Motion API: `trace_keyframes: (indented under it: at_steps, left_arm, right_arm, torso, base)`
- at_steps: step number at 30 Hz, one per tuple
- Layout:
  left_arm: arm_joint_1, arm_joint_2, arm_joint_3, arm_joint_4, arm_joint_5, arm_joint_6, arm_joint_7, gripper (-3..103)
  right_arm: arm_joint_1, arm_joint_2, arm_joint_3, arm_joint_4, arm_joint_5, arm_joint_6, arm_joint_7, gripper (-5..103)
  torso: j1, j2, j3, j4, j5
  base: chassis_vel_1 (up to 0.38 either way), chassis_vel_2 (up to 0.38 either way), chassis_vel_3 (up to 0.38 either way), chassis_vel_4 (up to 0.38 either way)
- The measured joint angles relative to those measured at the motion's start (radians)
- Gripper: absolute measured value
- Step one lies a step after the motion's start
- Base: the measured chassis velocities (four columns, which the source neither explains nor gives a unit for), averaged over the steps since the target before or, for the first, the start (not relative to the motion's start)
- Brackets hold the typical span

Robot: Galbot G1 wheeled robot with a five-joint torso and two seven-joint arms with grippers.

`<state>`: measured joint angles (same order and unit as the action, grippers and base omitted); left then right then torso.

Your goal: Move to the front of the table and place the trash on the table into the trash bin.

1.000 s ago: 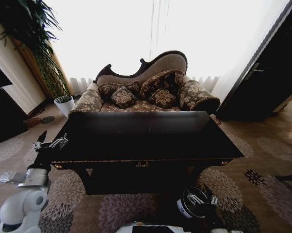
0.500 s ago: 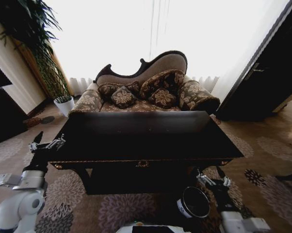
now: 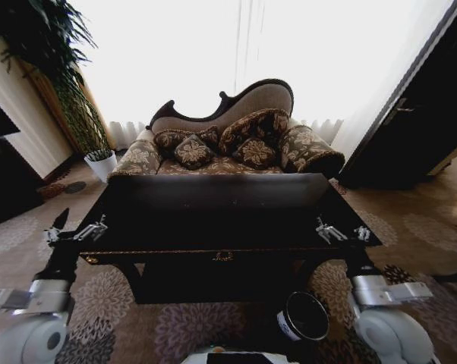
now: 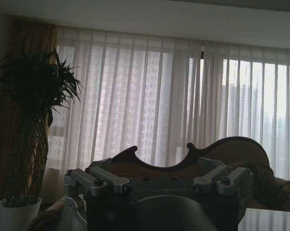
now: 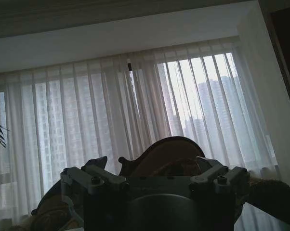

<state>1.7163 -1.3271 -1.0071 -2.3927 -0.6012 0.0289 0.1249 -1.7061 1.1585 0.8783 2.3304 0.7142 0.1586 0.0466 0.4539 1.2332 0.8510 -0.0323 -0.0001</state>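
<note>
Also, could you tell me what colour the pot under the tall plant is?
White; the plant pot shows best in the head view, left of the sofa.

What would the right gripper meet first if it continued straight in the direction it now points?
Probably the patterned sofa: the right gripper, above the table's right front corner, faces it; the path looks free, though depth is unclear.

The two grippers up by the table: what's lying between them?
In the head view, only bare glossy tabletop lies between the left gripper and the right gripper.
</note>
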Motion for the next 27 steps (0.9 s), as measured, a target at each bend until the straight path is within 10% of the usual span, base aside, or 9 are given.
trace_keyframes:
  at_steps: [27]
  left_arm:
    - [0.085, -0.075, 0.090, -0.011, 0.140, -0.114, 0.065, 100]
  right_arm:
    - [0.035, 0.027, 0.017, -0.029, -0.060, -0.003, -0.080, 100]
  torso:
    - [0.000, 0.000, 0.000, -0.0002, 0.0000]
  base:
    - [0.000, 0.000, 0.000, 0.000]
